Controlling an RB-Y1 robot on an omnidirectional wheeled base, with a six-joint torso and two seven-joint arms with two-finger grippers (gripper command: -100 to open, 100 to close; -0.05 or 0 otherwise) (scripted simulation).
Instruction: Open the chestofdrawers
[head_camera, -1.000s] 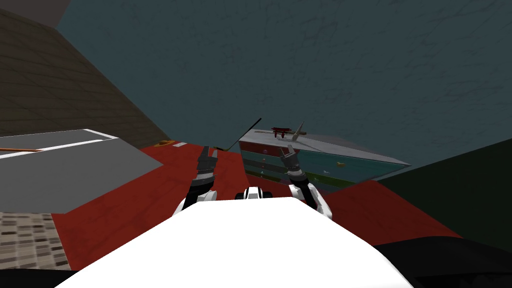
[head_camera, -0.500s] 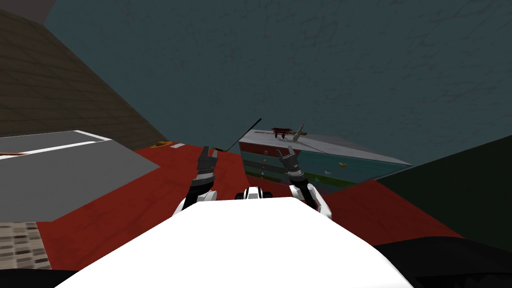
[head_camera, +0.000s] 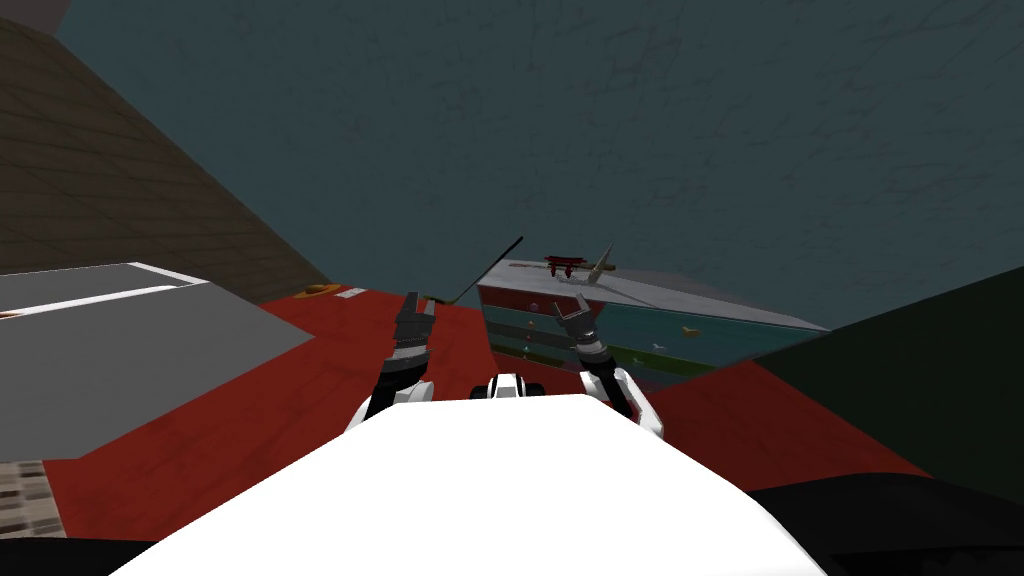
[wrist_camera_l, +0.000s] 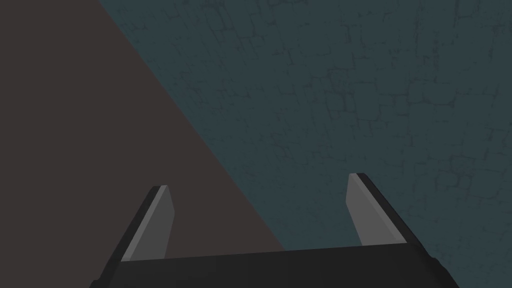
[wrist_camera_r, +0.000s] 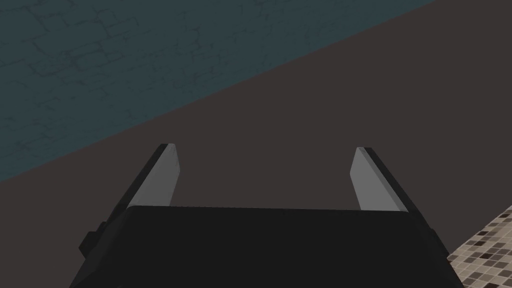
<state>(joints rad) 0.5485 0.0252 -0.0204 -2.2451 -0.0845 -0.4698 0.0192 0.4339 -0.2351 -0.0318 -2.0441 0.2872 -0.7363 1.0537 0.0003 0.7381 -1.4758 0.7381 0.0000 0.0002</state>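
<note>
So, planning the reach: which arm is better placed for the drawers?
Right, probably: the right gripper, open, is in front of the drawers; the left gripper, open too, is over red floor beside them.

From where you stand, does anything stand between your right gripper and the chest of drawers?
Nothing visible does. The right gripper, fingers open, is raised before the drawer fronts of the chest of drawers, and red floor leads up to it. A thin dark rod slants by the chest's left corner, aside from that path.
</note>
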